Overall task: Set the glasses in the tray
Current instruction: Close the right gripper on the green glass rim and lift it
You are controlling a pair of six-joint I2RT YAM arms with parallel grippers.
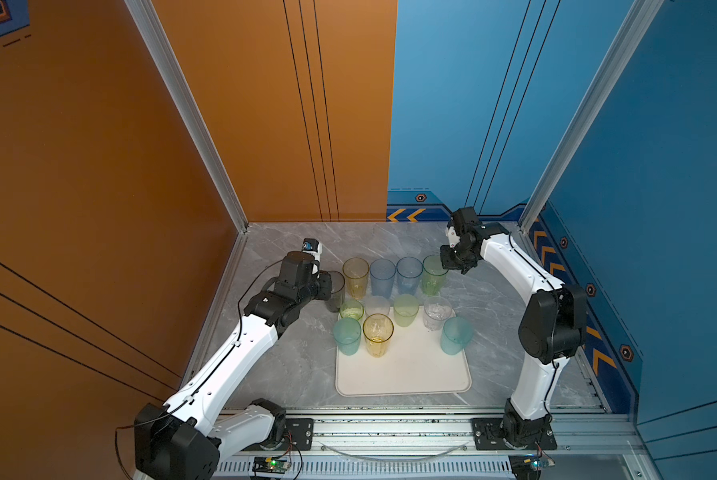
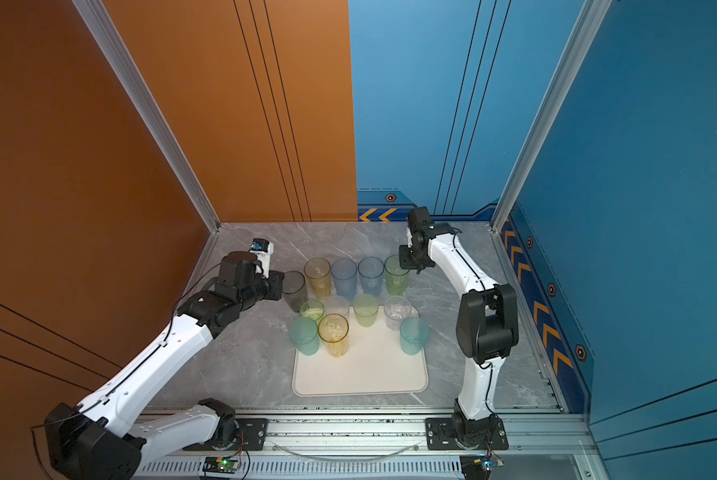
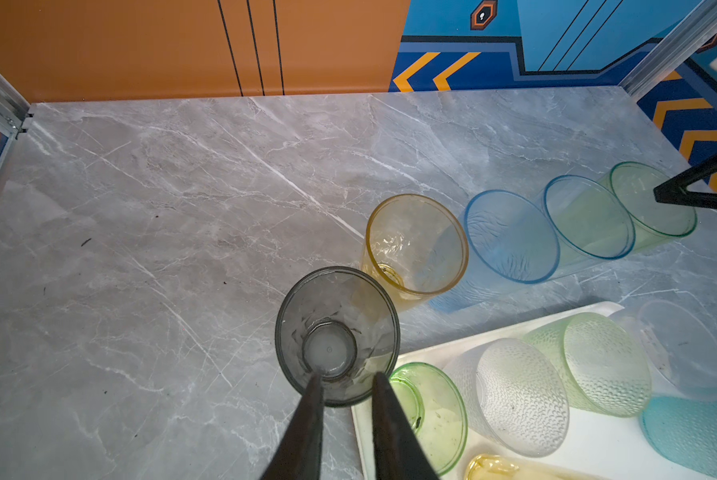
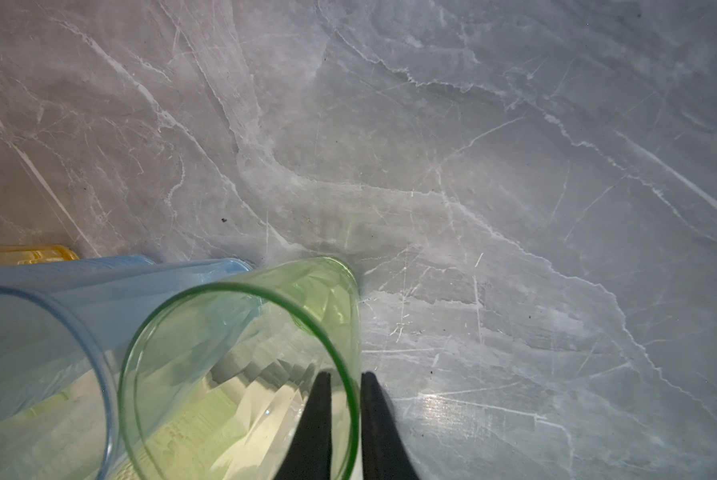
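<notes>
Left tool (image 3: 344, 384) above smoky grey tumbler's (image 3: 337, 332) rim, worktop (image 3: 182, 208) beside tray (image 1: 402, 370). Right tool (image 4: 344, 384) pinching tall green tumbler's (image 4: 240, 365) rim, upright.

Twelve see-through tumblers, all upright. Back row on the marble: smoky grey glass (image 1: 335, 291), yellow (image 1: 355, 276), two blue ones (image 1: 382, 276) (image 1: 409, 274), tall green glass (image 1: 434, 274). The rest crowd the far end of the cream tray (image 1: 406, 374), with the teal tumbler (image 1: 455, 335) at its right edge.
</notes>
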